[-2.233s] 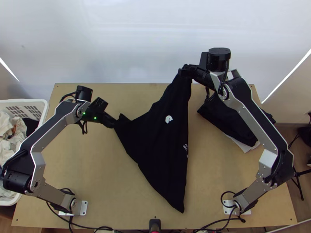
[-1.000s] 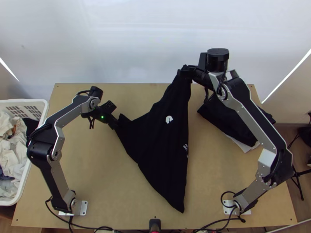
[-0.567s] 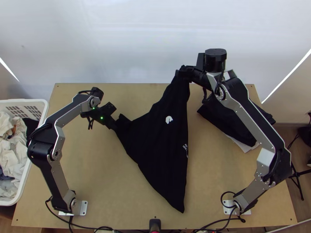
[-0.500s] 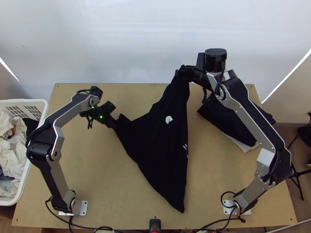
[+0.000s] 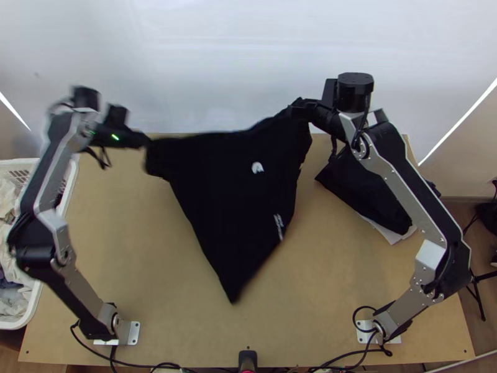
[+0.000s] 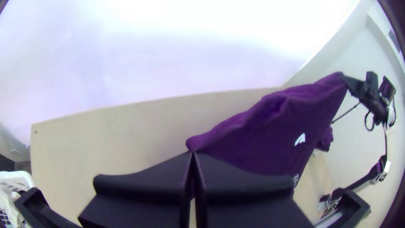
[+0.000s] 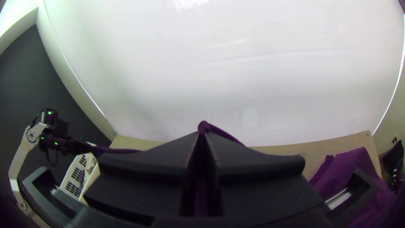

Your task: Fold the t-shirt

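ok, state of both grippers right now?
Left gripper: closed, holding the shirt.
Right gripper: closed, also holding the shirt.

This looks like a robotics lab: beyond the right gripper (image 5: pixel 300 112) rises a plain white backdrop (image 5: pixel 236 56). Nearer than it, two robot arms (image 5: pixel 401 186) are mounted on a wooden table (image 5: pixel 155 280).

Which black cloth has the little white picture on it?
The t-shirt held between the left gripper and the right gripper. A white picture shows on it; the other black cloth, partly under the right arm, looks plain.
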Controlling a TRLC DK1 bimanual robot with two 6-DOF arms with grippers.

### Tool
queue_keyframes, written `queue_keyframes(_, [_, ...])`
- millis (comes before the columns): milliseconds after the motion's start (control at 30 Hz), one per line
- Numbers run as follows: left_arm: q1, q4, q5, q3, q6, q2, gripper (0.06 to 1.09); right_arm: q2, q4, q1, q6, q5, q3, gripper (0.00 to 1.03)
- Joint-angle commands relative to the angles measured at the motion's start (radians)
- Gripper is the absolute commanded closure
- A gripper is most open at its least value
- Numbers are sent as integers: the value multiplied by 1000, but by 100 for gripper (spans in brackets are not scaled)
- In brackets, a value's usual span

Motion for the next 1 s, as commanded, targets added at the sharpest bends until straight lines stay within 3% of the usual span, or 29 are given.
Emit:
queue_keyframes(0, [73, -11, -1, 207, -198, -133, 105, -17, -1, -27, 12, 6, -19, 100])
queue_keyframes(133, [31, -94, -1, 212, -222, -163, 105, -26, -1, -32, 21, 7, -41, 100])
queue_keyframes(400, [-239, -202, -18, -190, -40, -239, 105, -27, 0, -39, 21, 9, -47, 100])
queue_keyframes(633, [-473, -1, -32, -583, -33, -293, 105, -27, 2, -64, 21, 10, -39, 100])
queue_keyframes(967, [-618, 309, -67, -701, -145, -71, 105, -27, 2, -62, 23, 18, -33, 100])
